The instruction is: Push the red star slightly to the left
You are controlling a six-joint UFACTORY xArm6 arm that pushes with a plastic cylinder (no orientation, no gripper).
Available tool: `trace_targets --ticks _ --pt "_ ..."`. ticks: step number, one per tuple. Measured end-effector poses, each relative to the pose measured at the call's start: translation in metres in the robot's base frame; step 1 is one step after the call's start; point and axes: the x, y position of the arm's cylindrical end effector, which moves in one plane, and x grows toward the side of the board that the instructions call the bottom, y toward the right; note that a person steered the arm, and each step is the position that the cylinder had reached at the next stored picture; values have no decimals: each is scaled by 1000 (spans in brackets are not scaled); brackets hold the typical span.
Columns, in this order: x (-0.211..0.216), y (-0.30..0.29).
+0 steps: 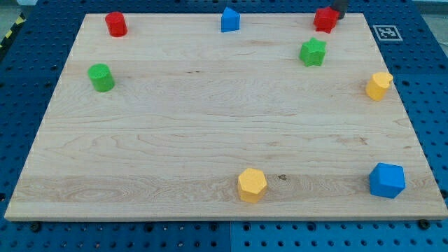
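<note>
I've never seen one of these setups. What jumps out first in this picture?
Bright toy blocks ring a pale wooden board. My tip, a dark rod at the view's top right, sits right against the red star. A big blue block stands out at the bottom right, with a yellow block at bottom centre.

A pale wooden board [210,126] lies on a blue pegboard [21,105]. Near the view's top right sits the red star [325,19], with my tip [337,15] touching its right side. Just below it is a green star [313,52]. Along the top are a blue block [229,20] and a red cylinder [115,24]; a green cylinder [101,77] sits at left. A yellow block [379,85] is at right, a blue cube [387,180] at bottom right, and a yellow hexagon [252,185] at bottom centre.
</note>
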Motion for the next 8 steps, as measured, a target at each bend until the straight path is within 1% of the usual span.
trace_targets --ticks 2,3,5,7,8 --pt "0 3" --pt "1 -5" --pt "17 -14" --pt "18 -33" --pt "29 -1"
